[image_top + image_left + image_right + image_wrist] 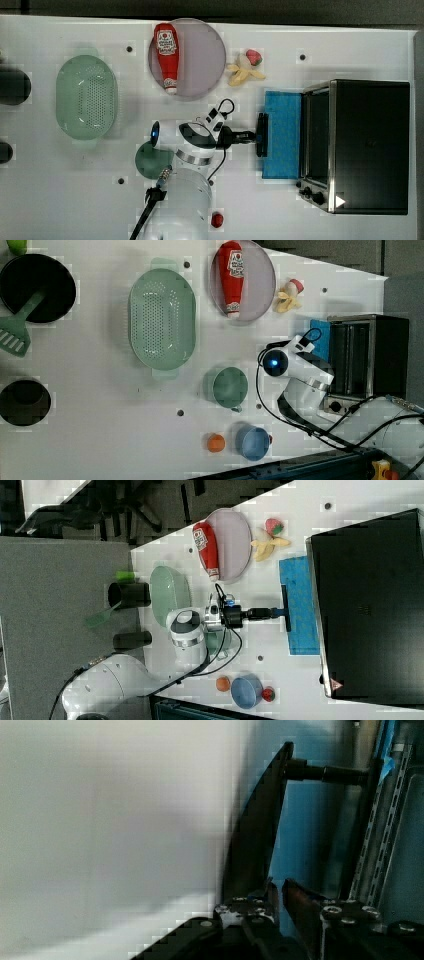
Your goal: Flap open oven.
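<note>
The oven (370,145) stands at the top view's right, black with a silver front frame. Its blue-tinted door (282,135) lies flapped down flat on the table, and the cavity behind it is exposed. The dark bar handle (261,135) runs along the door's outer edge. My gripper (254,136) reaches in at a downward slant from the top view's left and is shut on the middle of that handle. The right view shows the same hold, with the gripper (279,612) on the handle (286,608). In the wrist view my fingers (300,897) meet at the handle (260,820) in front of the blue door (305,830).
A ketchup bottle (166,55) lies on a grey plate (202,57), with a banana (243,75) and a strawberry (254,56) beside it. A green colander (86,96) and a green cup (150,160) sit to the top view's left. A small red fruit (216,219) lies by the arm's base.
</note>
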`<state>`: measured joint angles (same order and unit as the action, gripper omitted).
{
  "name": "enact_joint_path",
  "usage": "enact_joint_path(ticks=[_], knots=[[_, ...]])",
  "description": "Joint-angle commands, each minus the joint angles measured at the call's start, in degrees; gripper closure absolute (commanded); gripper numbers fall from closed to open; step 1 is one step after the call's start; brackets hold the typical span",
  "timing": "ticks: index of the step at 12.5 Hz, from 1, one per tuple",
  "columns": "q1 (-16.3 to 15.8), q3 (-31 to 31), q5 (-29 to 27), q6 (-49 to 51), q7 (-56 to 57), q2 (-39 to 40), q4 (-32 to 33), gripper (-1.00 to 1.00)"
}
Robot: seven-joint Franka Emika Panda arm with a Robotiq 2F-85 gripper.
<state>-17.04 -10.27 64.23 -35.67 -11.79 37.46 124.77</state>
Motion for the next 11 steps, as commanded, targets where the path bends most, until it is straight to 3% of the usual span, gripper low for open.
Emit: enact_joint_path(ticks=[1,4,11], knots=[[-1.39,0.27,-0.96,-0.55,-5.38,-3.97,-2.84,0.65],[-0.97,-0.30,-9.78,-0.52,-6.32,-13.29,-3.76,0.65],[0.94,-5.79,-49.73,4.56,-6.14,-39.29,-5.35,0.65]])
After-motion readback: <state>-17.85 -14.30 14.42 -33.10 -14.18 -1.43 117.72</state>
